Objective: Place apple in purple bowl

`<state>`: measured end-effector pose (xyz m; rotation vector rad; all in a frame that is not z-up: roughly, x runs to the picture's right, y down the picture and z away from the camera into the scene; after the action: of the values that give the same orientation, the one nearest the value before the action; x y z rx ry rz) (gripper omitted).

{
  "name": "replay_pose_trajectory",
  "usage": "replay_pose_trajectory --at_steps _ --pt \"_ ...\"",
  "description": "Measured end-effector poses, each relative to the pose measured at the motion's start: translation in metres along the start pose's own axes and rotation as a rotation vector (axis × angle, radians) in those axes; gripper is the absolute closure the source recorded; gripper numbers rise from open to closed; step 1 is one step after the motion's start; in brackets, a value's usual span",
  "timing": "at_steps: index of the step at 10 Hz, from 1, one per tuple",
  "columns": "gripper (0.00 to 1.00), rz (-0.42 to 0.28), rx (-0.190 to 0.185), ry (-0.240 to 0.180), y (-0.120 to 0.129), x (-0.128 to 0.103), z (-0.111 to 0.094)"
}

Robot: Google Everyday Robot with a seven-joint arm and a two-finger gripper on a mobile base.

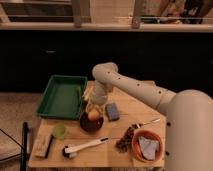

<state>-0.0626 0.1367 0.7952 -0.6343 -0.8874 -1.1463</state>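
Note:
The purple bowl (89,126) stands on the wooden table (115,155), left of centre. The apple (93,115), small and yellow-orange, is at the bowl's far rim, right under my gripper (95,108). My gripper hangs from the white arm, which reaches in from the right and points down over the bowl. It does not hold the apple.
A green tray (62,95) lies at the back left with a yellow banana-like item (88,93) beside it. A blue sponge (112,111) is right of the bowl. A light-green cup (59,131), a white-handled brush (85,147) and an orange-red bowl with grey cloth (146,146) stand in front.

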Motion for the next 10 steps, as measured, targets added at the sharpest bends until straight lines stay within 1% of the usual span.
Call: replay_pose_trajectory --at_steps 1,3,4,7,10 --pt "0.45 -0.029 -0.003 -0.024 -0.009 -0.001 0.007" --pt "0.26 -0.066 -0.011 -0.057 -0.015 0.001 0.015" --pt "0.21 -0.079 -0.014 -0.064 -0.018 0.0 0.016" --pt "0.2 -0.084 -0.025 -0.066 -0.014 0.002 0.013" --pt "0.2 -0.087 -0.034 -0.051 -0.012 0.001 0.003"
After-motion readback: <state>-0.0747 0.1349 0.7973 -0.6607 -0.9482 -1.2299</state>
